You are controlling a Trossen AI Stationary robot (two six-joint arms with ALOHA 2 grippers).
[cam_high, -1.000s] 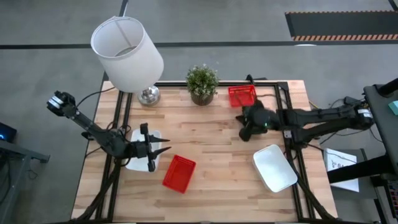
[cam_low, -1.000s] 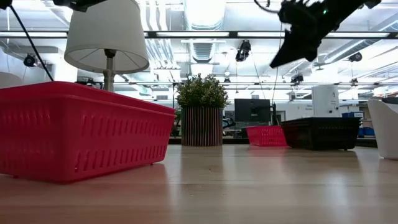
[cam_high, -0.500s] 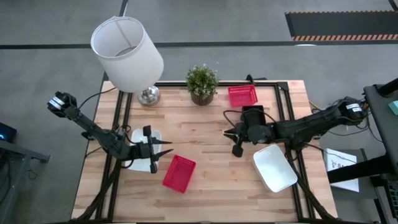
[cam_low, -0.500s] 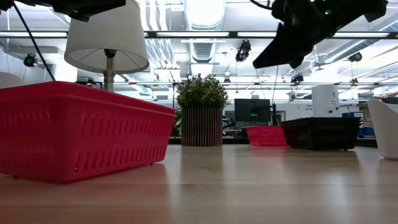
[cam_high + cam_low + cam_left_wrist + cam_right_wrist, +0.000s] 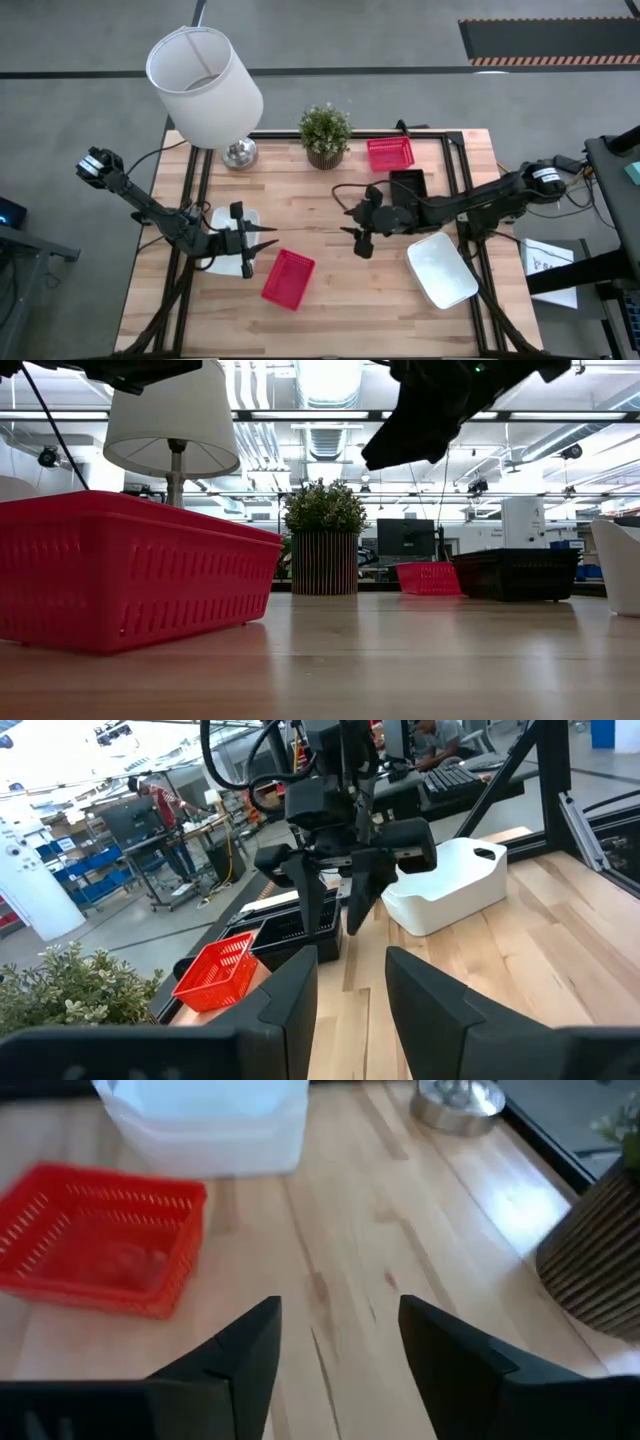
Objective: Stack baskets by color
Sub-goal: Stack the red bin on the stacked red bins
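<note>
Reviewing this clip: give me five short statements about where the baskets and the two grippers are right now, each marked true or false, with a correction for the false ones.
1. The right gripper is open, holding nothing, above the bare middle of the table. True.
2. A black basket sits just in front of the far red basket. True.
3. The near red basket is stacked inside a white basket. False: it lies alone on the wood, beside the left white baskets.
4. The left gripper is clamped on the potted plant. False: it is over the left white baskets, far from the plant.
5. The right white basket holds a red basket. False: nothing red lies in it.
</note>
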